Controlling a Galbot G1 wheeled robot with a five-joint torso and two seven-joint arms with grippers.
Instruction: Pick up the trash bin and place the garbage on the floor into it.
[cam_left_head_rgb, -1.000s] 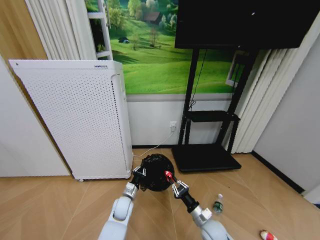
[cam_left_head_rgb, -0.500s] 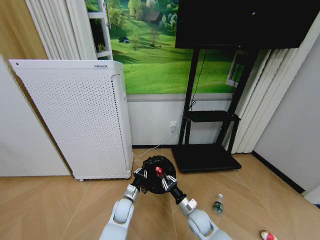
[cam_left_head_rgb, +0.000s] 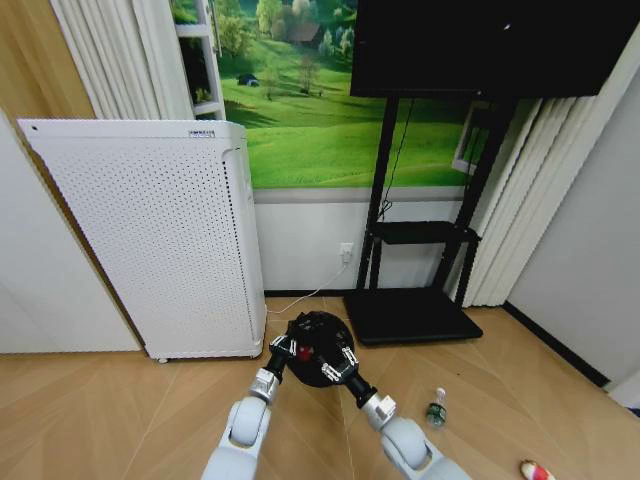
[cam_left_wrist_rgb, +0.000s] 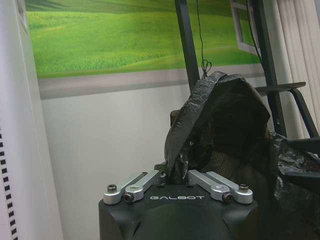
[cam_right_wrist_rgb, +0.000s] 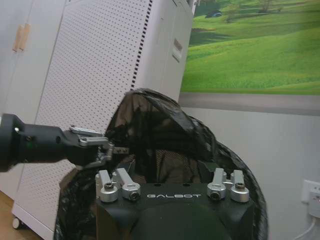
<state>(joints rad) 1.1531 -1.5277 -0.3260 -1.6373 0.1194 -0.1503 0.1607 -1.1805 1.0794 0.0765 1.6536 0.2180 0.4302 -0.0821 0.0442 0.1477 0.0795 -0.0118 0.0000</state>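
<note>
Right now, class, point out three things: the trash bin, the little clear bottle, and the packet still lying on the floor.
trash bin (cam_left_head_rgb: 318, 326): head view, far rim with black liner.
bottle (cam_left_head_rgb: 435, 410): head view, green label.
packet (cam_left_head_rgb: 535, 470): head view, red-and-white middle.

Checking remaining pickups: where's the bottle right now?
Head view: the bottle stands on the floor at the robot's right, beside the right arm, with a red-and-white packet farther right.
</note>
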